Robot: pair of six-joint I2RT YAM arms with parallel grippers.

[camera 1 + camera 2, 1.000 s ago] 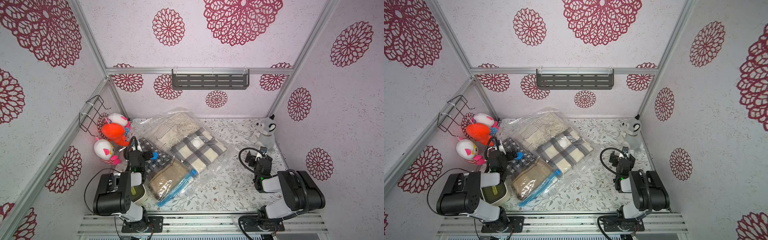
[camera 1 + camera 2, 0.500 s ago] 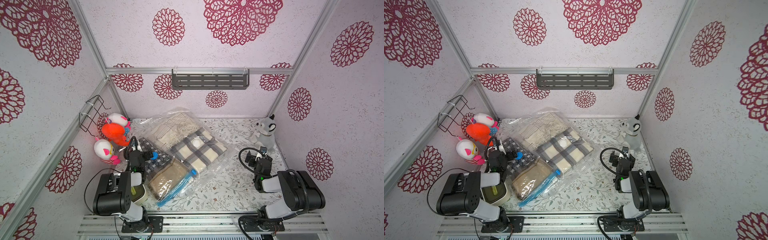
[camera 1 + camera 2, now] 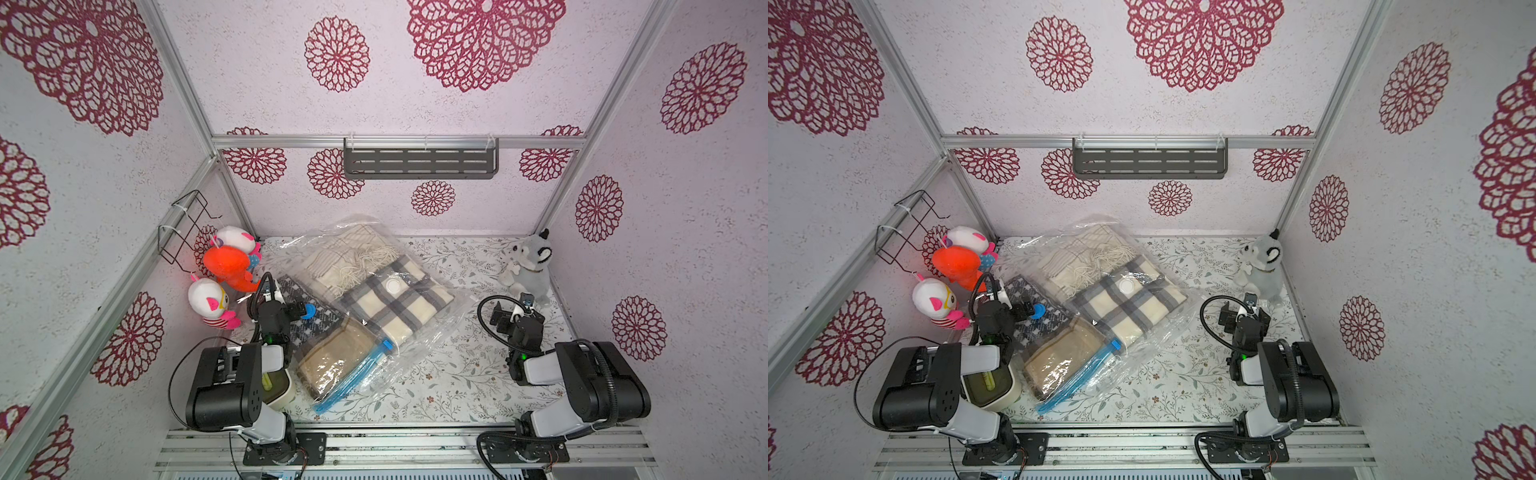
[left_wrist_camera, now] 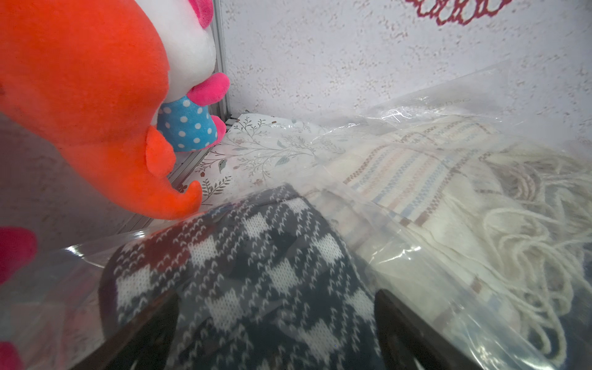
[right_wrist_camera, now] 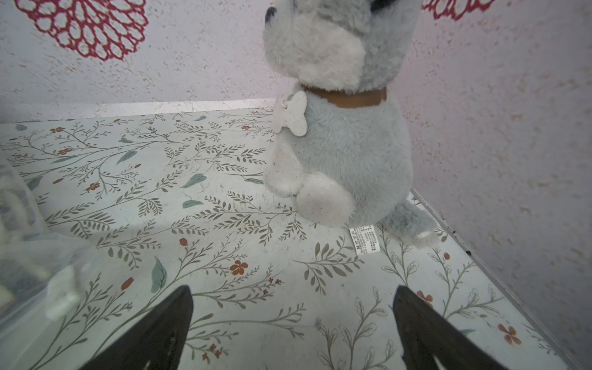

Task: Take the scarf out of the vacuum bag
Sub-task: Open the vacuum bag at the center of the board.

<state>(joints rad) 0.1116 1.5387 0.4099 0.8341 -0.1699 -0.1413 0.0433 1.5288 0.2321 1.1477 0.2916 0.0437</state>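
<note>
A large clear vacuum bag [image 3: 419,332] [image 3: 1154,332] lies mid-table with a cream and grey plaid scarf [image 3: 395,303] and a fringed cream scarf [image 3: 345,257] [image 4: 432,179] inside. Beside it, a smaller bag with a blue zip edge [image 3: 353,386] holds a tan scarf [image 3: 336,357] and a dark checked knit scarf [image 4: 256,272]. My left gripper [image 3: 286,301] [image 4: 275,320] stands open just above the plastic over the dark knit. My right gripper [image 3: 513,309] [image 5: 293,307] stands open over bare table at the right, holding nothing.
Three plush toys, one of them orange [image 3: 226,266] [image 4: 80,96], crowd the left wall by a wire rack [image 3: 187,224]. A grey plush dog [image 3: 528,266] [image 5: 346,128] sits in the back right corner, just ahead of my right gripper. A cream bin [image 3: 276,384] stands front left.
</note>
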